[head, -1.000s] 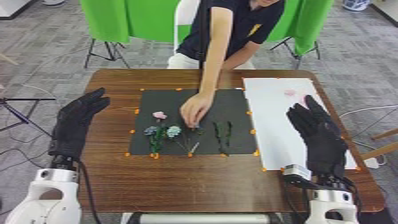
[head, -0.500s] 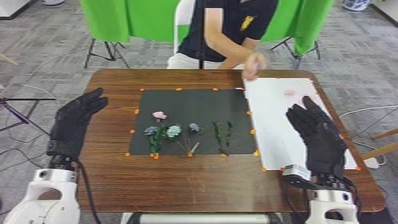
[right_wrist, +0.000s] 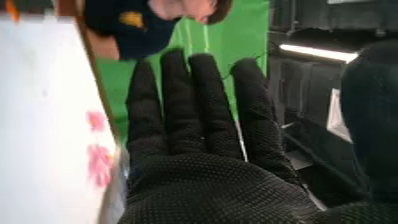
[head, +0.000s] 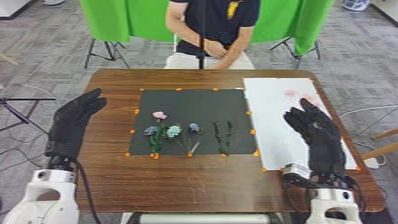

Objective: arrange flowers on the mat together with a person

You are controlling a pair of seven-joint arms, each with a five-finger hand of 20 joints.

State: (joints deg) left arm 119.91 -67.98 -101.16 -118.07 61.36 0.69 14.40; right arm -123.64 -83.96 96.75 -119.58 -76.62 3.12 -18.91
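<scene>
Right fingers [head: 308, 116] hover over table [head: 151, 182], green cloth [head: 129, 22] beyond.

No text, label, brand, number or sign is legible in either view.

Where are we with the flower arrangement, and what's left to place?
Looks done: a pink bloom and bluish blooms lie on the dark mat, with green stems to their right. In hand: nothing; the left hand and right hand are open and empty. Left: probably the pink flowers on the white sheet.
</scene>
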